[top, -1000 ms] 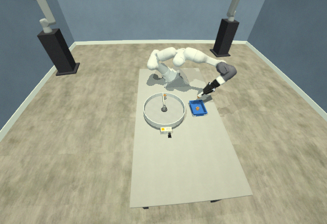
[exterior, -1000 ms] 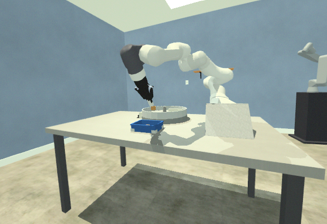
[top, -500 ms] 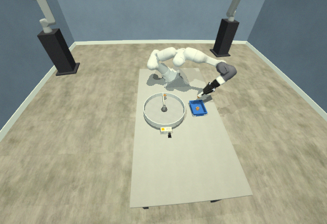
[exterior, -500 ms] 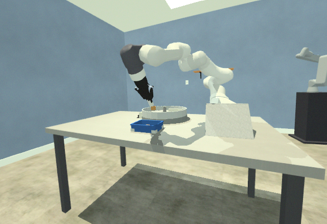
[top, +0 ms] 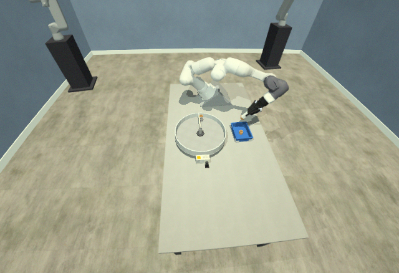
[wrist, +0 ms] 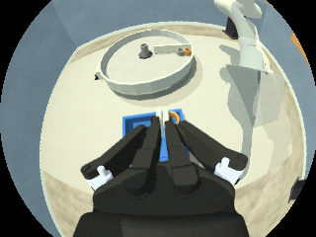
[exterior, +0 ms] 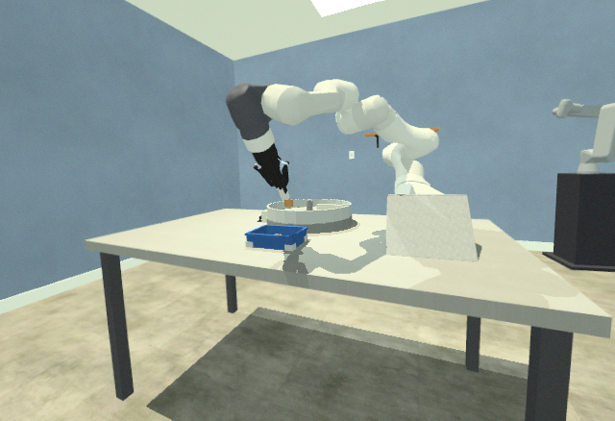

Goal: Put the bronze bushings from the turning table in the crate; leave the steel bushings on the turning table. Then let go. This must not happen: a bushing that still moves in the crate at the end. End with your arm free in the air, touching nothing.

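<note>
My gripper (top: 244,115) (exterior: 284,193) (wrist: 162,115) is shut on the wall of a bronze bushing (top: 242,118) (exterior: 288,203) (wrist: 174,117), held at the fingertips above the blue crate (top: 239,124) (exterior: 268,241) (wrist: 143,118). Another bronze bushing (top: 240,132) lies in the crate; the fingers or the held bushing hide it in the wrist view. On the turning table (top: 199,150) (exterior: 307,217) (wrist: 140,89), a third bronze bushing (top: 201,116) (wrist: 188,51) stands close beside a steel bushing (top: 201,119) (wrist: 180,51), near the rim on the arm-base side.
A pale bar (top: 199,122) (wrist: 168,48) runs from near the grey centre post (top: 200,131) (wrist: 144,49) toward the rim, beside those two bushings. A small control box (top: 202,159) sits outside the rim. A pale slanted block (exterior: 430,228) stands by the arm's base.
</note>
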`<state>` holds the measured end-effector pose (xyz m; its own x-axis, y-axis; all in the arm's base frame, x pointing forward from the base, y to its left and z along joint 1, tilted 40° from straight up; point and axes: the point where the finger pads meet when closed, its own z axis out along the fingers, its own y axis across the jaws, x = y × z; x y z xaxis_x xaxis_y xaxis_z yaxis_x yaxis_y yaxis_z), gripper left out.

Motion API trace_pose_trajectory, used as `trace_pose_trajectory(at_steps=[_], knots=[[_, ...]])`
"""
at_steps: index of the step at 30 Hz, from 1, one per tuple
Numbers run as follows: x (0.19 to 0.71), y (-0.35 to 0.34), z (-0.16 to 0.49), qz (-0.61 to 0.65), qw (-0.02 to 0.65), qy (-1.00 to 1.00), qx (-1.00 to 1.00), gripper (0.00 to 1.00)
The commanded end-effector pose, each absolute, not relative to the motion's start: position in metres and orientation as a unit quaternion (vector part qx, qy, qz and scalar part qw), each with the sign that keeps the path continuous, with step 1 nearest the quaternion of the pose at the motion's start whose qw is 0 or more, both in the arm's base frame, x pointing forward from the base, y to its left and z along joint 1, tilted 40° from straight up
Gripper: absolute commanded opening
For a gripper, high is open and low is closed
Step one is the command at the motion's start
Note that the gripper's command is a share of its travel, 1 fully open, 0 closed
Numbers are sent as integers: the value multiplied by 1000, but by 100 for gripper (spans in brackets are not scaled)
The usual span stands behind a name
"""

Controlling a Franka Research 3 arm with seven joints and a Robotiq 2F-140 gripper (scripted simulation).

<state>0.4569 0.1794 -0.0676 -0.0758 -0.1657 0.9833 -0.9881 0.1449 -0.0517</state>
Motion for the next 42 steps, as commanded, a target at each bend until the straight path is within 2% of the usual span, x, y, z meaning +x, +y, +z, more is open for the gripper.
trace_pose_trajectory(at_steps=[1,32,42], knots=[[458,179,-67,434,474,-589,490,0],[458,179,-68,434,474,-589,490,0],[456,158,-92,434,474,-589,490,0]])
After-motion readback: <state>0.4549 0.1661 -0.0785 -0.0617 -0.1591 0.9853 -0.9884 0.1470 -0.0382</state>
